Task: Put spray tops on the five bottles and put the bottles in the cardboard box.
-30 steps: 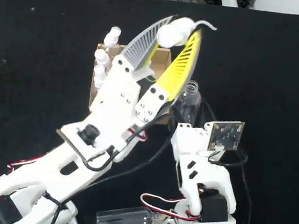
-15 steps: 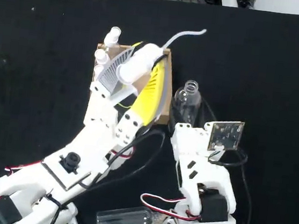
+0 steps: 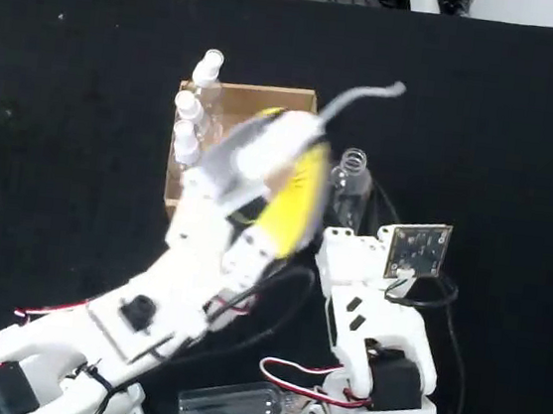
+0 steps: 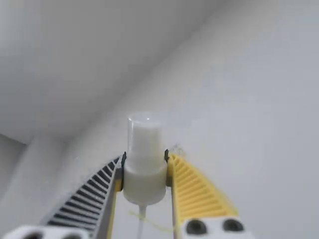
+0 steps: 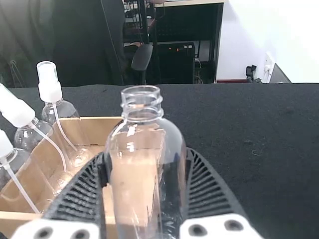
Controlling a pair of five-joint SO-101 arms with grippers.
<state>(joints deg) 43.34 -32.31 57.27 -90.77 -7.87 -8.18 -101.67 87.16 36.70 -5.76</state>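
Clear plastic is what the right gripper (image 5: 147, 158) is closed around: an uncapped bottle (image 5: 142, 124), held upright just beside the cardboard box (image 3: 269, 96) on the black table (image 3: 505, 133). A white spray top (image 4: 144, 149) is clamped at its collar by the left gripper (image 4: 144, 162). In the high view it is seen raised over the box, near the open neck, with its dip tube (image 3: 364, 95) pointing up and away. The likeliest failure is judged to be at the neck — the long, curved tube has to be threaded into a narrow opening. If it is caught on the rim, it could be bent or the bottle tipped in its grip. Five bottles are counted: three capped bottles (image 3: 187, 105) standing in the box, the one held, and a bare bottle (image 3: 231, 409) lying on its side between the arm bases. Four spray tops are counted — three fitted, one carried.
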